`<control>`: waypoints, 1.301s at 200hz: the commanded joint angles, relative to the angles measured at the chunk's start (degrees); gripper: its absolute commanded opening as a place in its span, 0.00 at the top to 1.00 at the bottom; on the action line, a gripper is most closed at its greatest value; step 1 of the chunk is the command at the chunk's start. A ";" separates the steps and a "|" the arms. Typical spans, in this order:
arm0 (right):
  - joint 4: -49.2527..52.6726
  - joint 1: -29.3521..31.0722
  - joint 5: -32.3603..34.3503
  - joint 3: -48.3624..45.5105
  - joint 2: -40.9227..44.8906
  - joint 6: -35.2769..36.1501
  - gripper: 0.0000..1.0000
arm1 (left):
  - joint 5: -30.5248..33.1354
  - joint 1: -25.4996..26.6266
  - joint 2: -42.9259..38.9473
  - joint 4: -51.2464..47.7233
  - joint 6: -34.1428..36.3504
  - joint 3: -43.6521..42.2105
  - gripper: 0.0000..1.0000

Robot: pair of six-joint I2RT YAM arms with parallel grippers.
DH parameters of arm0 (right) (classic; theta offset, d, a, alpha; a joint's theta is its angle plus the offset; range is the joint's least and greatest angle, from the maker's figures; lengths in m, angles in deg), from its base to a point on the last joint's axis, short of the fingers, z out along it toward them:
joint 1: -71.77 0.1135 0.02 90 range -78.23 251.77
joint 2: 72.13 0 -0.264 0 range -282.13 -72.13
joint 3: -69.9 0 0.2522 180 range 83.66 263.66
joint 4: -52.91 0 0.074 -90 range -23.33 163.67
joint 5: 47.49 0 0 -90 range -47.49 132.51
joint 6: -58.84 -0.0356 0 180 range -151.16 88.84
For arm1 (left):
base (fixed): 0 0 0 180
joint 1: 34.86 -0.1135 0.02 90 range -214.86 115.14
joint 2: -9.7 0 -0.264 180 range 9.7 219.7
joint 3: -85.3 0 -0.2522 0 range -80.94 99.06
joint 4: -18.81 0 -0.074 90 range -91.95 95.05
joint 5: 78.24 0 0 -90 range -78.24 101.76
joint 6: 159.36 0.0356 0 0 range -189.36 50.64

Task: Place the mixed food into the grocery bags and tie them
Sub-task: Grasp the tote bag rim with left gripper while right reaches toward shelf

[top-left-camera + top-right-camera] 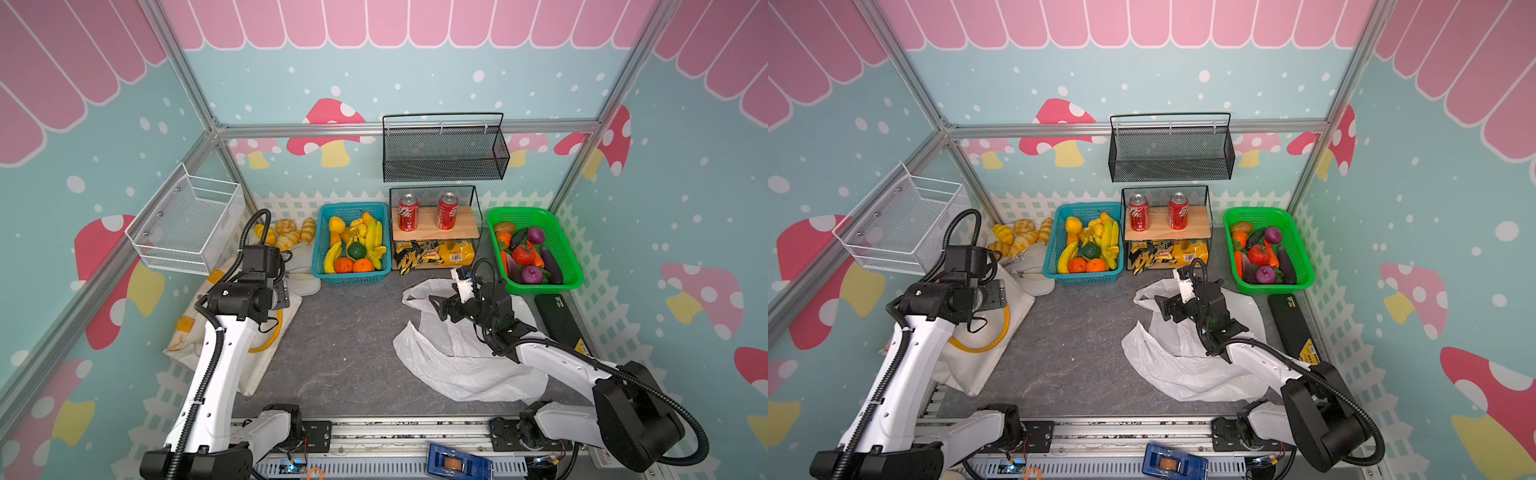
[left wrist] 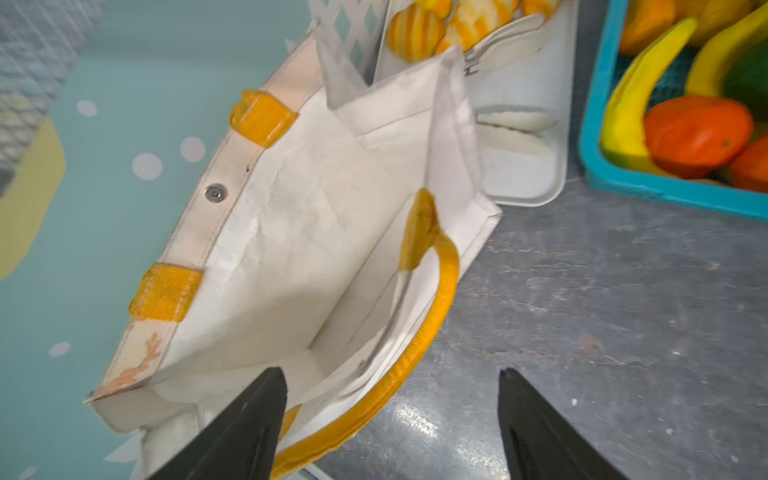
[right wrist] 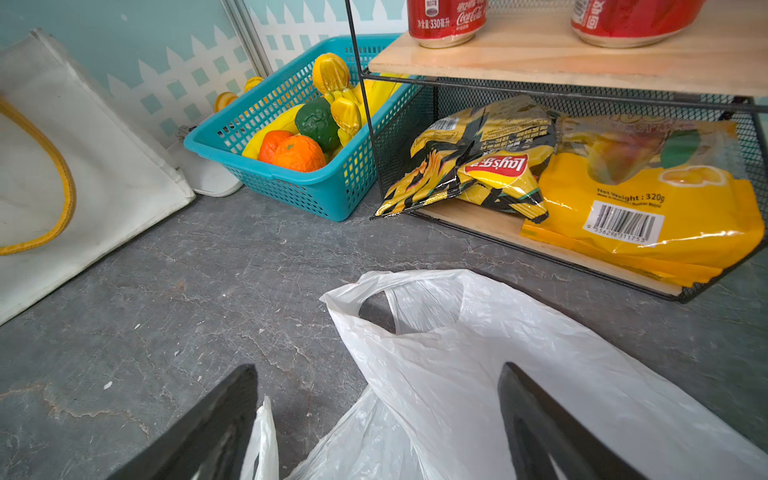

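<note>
Presently, nothing has been packed. On the grey table [image 1: 340, 340], the cream canvas tote [image 2: 311, 249] sits at the left under the left arm, mouth gaping and interior bare, with one yellow handle [image 2: 440, 291] drooping along its near rim. The white plastic bag [image 1: 457, 365] lies flat and crumpled at the right, its mouth collapsed.

At the back, the wire rack [image 1: 428, 226] holds the black-and-yellow packet [image 3: 469, 166] and the orange-yellow packet [image 3: 644, 199] on its lower tier, beneath two red cans [image 1: 408, 212]. The toy vegetables [image 1: 523, 254] remain in the green basket [image 1: 519, 212] at the right.

The left gripper [image 2: 390, 374] hovers over the tote's near wall, jaws spread and holding nothing. The right gripper [image 3: 378, 368] hangs above the plastic bag, jaws likewise wide and empty.

Risks noted:
- The thin bag, unopened, would likely shed any item set on it.
- A reach under the low shelf could strike the rack and topple the cans.
- The slick packets may slip from a shallow pinch.
- The drooping handle could snag a finger.
</note>
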 commanded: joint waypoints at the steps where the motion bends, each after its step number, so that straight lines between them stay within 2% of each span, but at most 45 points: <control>1: -3.39 0.23 -2.53 -1.63 -0.30 -0.13 0.08 | 2.03 -1.64 2.24 2.24 2.52 -0.88 0.22; 53: -3.62 0.24 -3.41 -2.78 0.11 -1.04 0.08 | -1.03 -4.16 8.94 7.70 2.15 -2.40 0.41; 73: -2.88 0.15 -2.02 -3.05 1.09 -0.67 0.07 | -4.17 -4.31 10.28 7.70 1.73 -3.06 0.63; 99: -0.89 0.10 0.41 -2.59 2.78 -0.34 0.07 | -12.90 -4.00 8.69 6.29 -2.49 -3.50 0.88; 118: -0.28 0.15 1.89 -2.36 3.76 -0.73 0.07 | -18.35 -2.17 5.19 6.20 -7.63 -3.72 1.00; 175: 5.88 0.13 3.89 3.29 3.74 -0.21 0.07 | -16.02 9.90 0.20 -1.86 -13.60 -3.52 1.00; 205: 9.58 0.05 5.50 6.95 2.89 0.96 0.07 | -19.49 17.57 -1.22 -1.20 -18.43 -2.37 1.00; 230: 14.99 -0.39 6.40 11.83 0.85 1.56 0.07 | -21.36 27.18 -0.01 4.65 -23.86 -1.97 1.00; 260: 17.97 -1.12 6.03 14.69 -0.38 0.89 0.07 | -25.00 35.40 4.57 18.39 -29.27 -4.04 0.97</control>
